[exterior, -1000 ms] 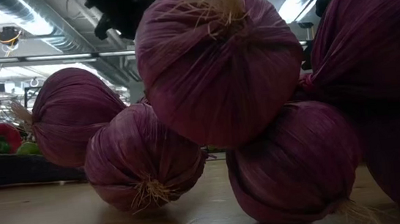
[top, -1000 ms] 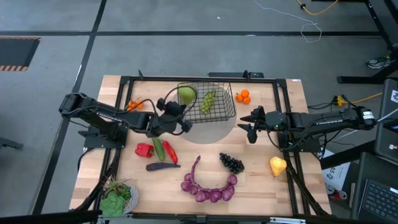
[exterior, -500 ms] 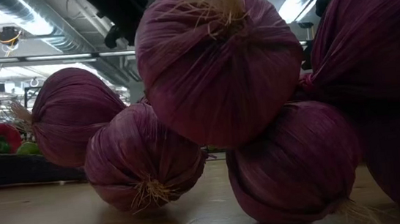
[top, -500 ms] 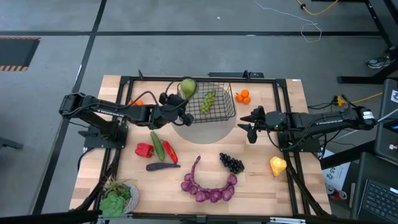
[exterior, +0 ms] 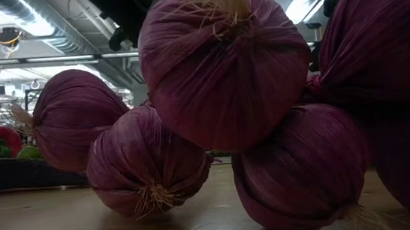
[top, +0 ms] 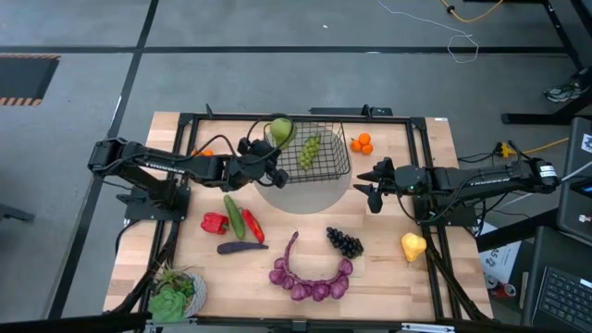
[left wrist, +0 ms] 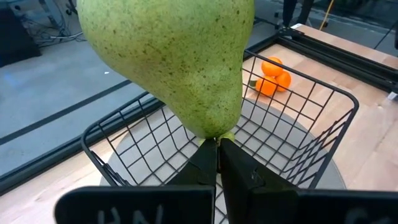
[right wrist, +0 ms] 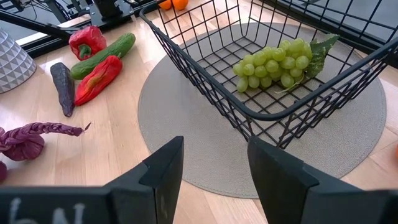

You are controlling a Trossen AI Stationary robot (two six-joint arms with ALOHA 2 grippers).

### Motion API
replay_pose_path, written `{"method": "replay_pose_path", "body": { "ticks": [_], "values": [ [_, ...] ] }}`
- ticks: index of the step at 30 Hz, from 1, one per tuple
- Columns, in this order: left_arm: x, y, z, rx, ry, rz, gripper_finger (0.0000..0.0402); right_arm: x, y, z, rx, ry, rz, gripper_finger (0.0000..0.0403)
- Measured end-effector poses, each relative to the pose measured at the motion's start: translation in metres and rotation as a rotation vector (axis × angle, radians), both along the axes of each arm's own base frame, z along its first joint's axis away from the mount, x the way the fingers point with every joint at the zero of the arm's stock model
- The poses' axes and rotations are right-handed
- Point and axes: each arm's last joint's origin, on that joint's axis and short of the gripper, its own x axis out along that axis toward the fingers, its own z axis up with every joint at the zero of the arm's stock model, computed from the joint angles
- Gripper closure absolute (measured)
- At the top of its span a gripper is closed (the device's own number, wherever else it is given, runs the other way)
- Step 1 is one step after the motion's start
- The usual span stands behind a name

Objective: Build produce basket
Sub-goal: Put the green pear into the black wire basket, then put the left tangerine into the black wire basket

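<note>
The left gripper (top: 269,148) is clamped on the green pear (top: 278,129), pinching it at its narrow end with the fingers (left wrist: 205,163) pressed together, and it holds the fruit above the left rim of the basket (top: 340,169). That black wire basket sits on a round grey mat (top: 310,194) at the far middle of the table (top: 388,268), and a bunch of green grapes (top: 310,151) lies inside it (the pear itself hangs clear of the wire floor in the left wrist view). The right gripper (top: 372,185) waits just to the right of the basket, over the edge of the mat, with its fingers (right wrist: 163,169) parted and nothing between them. Three oranges (top: 362,143) sit beside the basket's far right corner. In front of the left arm lie a red pepper (top: 214,222), a cucumber (top: 234,215), a second, longer red pepper (top: 252,226) and a dark aubergine (top: 240,247). Nearer the front edge are the purple string of onions (top: 310,277), the dark grapes (top: 345,242) and the yellow pear (top: 413,246). Leafy greens in a patterned pot occupies the front left corner.
</note>
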Motion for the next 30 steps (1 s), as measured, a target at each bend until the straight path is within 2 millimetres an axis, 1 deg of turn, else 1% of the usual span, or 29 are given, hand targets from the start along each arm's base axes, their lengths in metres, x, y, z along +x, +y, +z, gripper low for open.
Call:
{"method": "replay_pose_path", "body": {
  "ticks": [10, 20, 30],
  "values": [
    [-0.0001, 0.0, -0.0003, 0.001, 0.002, 0.0, 0.04, 0.0, 0.0, 0.0, 0.001, 0.0, -0.001, 0.0221],
    [-0.0002, 0.0, -0.0001, 0.0, 0.0, 0.0, 0.0375, 0.0, 0.0, 0.0, 0.0, 0.0, -0.001, 0.0221],
    [-0.0002, 0.0, -0.0001, 0.0, 0.0, 0.001, 0.0385, 0.0, 0.0, 0.0, 0.0, 0.0, 0.0, 0.0221]
  ]
}}
